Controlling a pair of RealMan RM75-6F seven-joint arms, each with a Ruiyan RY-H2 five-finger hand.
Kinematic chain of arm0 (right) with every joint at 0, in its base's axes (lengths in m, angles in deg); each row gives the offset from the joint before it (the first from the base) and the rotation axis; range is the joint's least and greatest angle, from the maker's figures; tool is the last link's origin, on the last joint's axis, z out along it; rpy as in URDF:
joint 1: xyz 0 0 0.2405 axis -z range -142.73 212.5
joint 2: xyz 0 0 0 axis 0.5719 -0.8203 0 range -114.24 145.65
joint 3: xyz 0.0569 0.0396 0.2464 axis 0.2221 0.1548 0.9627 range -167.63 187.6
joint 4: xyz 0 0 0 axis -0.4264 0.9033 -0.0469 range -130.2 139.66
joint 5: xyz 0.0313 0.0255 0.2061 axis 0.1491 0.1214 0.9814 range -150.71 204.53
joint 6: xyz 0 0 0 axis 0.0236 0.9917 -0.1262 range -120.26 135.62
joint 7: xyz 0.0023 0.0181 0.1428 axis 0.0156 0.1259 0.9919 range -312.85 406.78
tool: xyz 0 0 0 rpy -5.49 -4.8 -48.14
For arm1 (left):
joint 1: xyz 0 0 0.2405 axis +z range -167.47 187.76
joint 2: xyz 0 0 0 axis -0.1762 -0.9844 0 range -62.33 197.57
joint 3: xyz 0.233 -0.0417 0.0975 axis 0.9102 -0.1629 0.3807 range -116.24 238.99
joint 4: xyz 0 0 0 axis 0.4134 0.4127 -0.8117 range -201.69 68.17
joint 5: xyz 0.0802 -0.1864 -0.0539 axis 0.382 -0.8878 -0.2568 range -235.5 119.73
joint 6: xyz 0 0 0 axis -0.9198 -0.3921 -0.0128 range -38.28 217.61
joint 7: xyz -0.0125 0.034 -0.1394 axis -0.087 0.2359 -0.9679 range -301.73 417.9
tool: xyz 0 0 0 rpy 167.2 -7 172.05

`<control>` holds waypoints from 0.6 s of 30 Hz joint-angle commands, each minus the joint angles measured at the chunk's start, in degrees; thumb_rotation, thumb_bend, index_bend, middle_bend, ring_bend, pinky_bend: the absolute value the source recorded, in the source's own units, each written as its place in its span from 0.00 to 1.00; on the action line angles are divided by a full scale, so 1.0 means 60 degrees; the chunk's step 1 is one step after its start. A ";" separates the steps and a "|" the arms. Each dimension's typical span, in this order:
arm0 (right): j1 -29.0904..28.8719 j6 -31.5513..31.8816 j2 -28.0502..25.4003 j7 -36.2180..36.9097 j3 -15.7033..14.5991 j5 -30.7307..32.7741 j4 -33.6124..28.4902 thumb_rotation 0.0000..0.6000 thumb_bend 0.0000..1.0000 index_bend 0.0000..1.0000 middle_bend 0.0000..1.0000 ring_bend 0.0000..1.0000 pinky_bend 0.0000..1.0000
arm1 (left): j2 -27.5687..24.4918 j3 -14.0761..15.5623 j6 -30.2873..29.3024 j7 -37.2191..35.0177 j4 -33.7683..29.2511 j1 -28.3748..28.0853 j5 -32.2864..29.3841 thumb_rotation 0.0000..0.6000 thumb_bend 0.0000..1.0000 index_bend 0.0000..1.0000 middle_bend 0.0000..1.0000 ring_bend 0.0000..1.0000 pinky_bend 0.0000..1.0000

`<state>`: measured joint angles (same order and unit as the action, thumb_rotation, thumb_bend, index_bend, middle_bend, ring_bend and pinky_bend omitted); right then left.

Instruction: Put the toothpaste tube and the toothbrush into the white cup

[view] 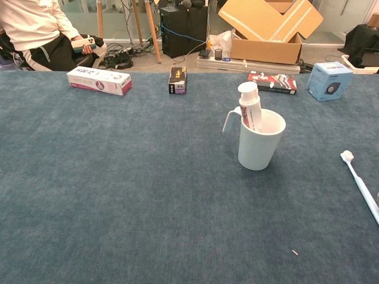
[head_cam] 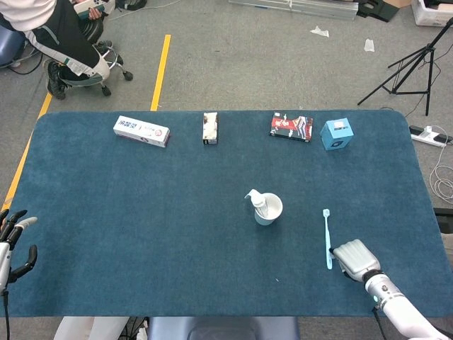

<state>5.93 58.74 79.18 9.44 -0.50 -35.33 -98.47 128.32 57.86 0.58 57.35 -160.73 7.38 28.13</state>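
One toothbrush (head_cam: 327, 237) remains outside, flat on the table (head_cam: 141, 227) right of the white cup (head_cam: 270, 210), long axis near-to-far. Right hand (head_cam: 356, 259) touches its near end, fingers together; left hand (head_cam: 14, 241), fingers apart, is far off.

The cup (head_cam: 269, 209) stood near the middle of the table (head_cam: 141, 234), with the toothpaste tube (head_cam: 259, 202) standing inside it. The toothbrush (head_cam: 327, 237) lay to its right, and my right hand (head_cam: 355, 258) sat at the brush's near end. Along the far edge four boxes (head_cam: 141, 131) lay in a row; my left hand (head_cam: 14, 239) hung off the table's near left corner.
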 commanded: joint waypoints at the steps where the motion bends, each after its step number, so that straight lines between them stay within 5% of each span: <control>1: -0.0026 -0.0014 0.0049 0.0061 0.0023 -0.0099 -0.0043 1.00 0.85 0.36 1.00 1.00 1.00 | 0.0058 -0.0075 0.0097 -0.0101 -0.0267 -0.0070 -0.0112 1.00 0.50 0.22 0.16 0.02 0.03; 18: -0.0275 -0.0102 0.0234 0.0263 0.0188 -0.0628 -0.0412 1.00 0.84 0.34 1.00 1.00 1.00 | -0.0010 -0.0021 -0.0007 -0.0093 0.0005 -0.0008 -0.0005 1.00 0.50 0.22 0.16 0.02 0.03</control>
<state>4.38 58.13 81.02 10.81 0.72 -38.62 -100.40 128.26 57.73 0.54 56.79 -160.70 7.33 28.10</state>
